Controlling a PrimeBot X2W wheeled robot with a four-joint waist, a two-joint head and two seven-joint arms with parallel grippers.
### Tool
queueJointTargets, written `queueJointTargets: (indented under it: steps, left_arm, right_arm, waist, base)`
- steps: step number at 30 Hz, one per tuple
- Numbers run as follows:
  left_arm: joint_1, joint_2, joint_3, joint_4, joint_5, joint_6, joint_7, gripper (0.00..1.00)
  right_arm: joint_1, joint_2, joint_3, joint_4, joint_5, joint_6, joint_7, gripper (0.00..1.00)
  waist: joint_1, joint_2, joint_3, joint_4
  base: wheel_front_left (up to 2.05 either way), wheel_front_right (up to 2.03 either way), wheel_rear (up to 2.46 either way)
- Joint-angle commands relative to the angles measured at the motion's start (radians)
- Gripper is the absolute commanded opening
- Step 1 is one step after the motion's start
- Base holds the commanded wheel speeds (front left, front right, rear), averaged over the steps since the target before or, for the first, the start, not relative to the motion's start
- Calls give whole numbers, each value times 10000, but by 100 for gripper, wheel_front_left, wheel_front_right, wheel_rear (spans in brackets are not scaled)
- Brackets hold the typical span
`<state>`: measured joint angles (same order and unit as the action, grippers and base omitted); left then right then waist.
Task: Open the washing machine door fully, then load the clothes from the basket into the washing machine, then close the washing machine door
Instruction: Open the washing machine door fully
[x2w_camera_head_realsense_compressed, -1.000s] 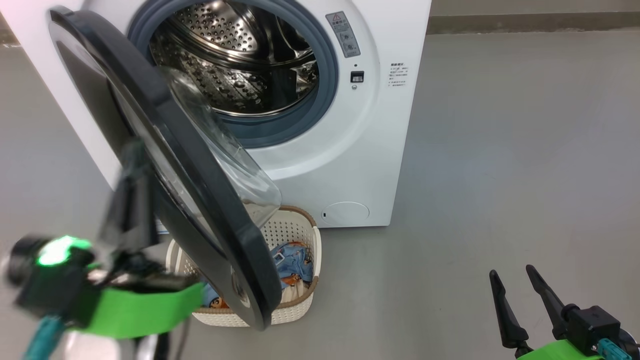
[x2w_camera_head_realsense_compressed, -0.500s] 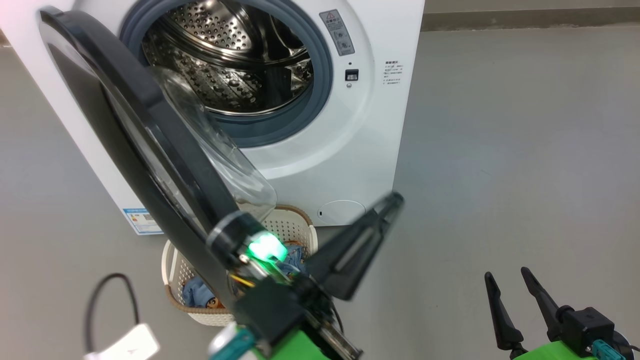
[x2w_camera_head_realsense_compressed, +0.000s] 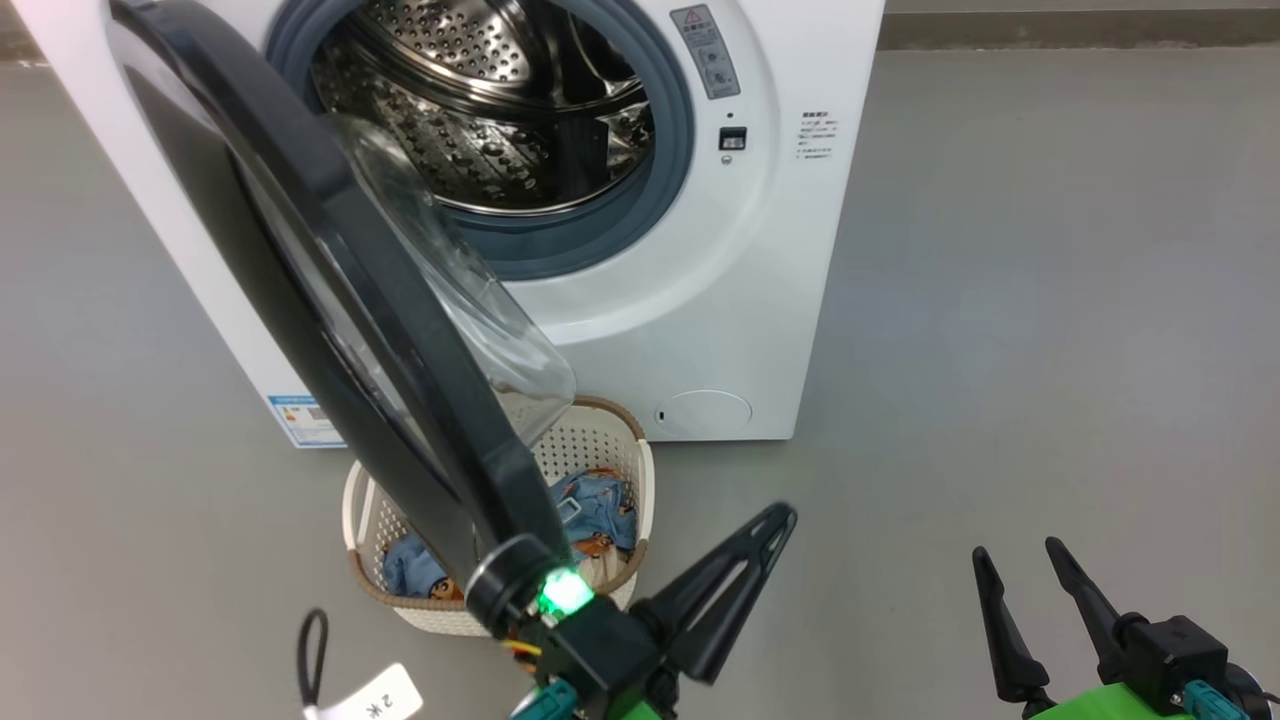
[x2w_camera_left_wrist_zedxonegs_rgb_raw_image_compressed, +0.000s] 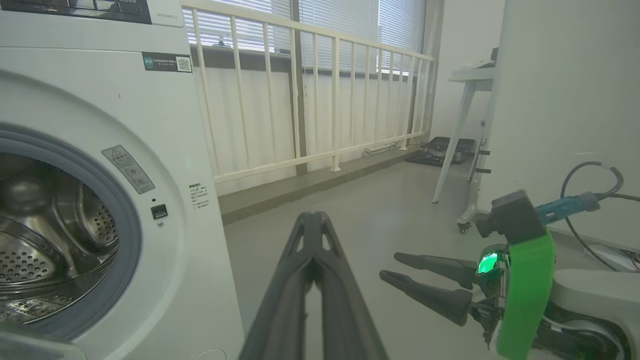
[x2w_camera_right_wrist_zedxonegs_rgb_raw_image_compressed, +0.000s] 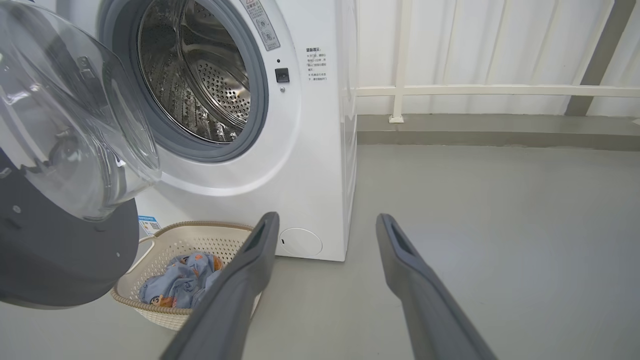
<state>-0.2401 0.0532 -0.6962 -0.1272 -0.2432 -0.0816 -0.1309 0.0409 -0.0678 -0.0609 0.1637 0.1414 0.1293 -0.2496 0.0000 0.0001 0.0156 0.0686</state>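
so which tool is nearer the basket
Left. The left tool hovers shut just beside the basket, at its right rim; the right tool is open, well off to the right.

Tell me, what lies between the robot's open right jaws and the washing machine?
Just bare grey floor up to the washing machine, plain in the right wrist view.

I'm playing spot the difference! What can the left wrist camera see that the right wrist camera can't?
Left wrist, not right wrist: window blinds, a white table and the shut left claw. Right wrist, not left: the basket of clothes and a blue sticker. Both: the washing machine, its drum, the grey floor and the open right claw.
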Motion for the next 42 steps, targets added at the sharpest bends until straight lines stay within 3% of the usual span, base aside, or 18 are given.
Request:
queueJointTargets:
  steps: [1,11,20,42]
  left_arm:
    - [-29,88,271,-100,-11,93,2,0]
    - [393,213,560,911,-381,350,-225,0]
    - [106,262,1129,2022,-537,761,-429,0]
    - [-399,105,1196,2291,-875,1272,-528,0]
  right_arm:
    - [-300,-100,248,-208,-142,14,-122,100]
    - [-281,-189,259,-183,-123,14,-122,100]
    - [-344,-259,379,-179,-103,14,-122,100]
    - [-521,-242,359,-51,-91,14,-122,100]
  waist:
    - [0,-1,21,74]
    - [0,-1,125,432]
    - [0,-1,295,356]
    - [0,-1,630,626]
  base:
    - [0,0,0]
    - [0,0,0]
    - [0,0,0]
    - [0,0,0]
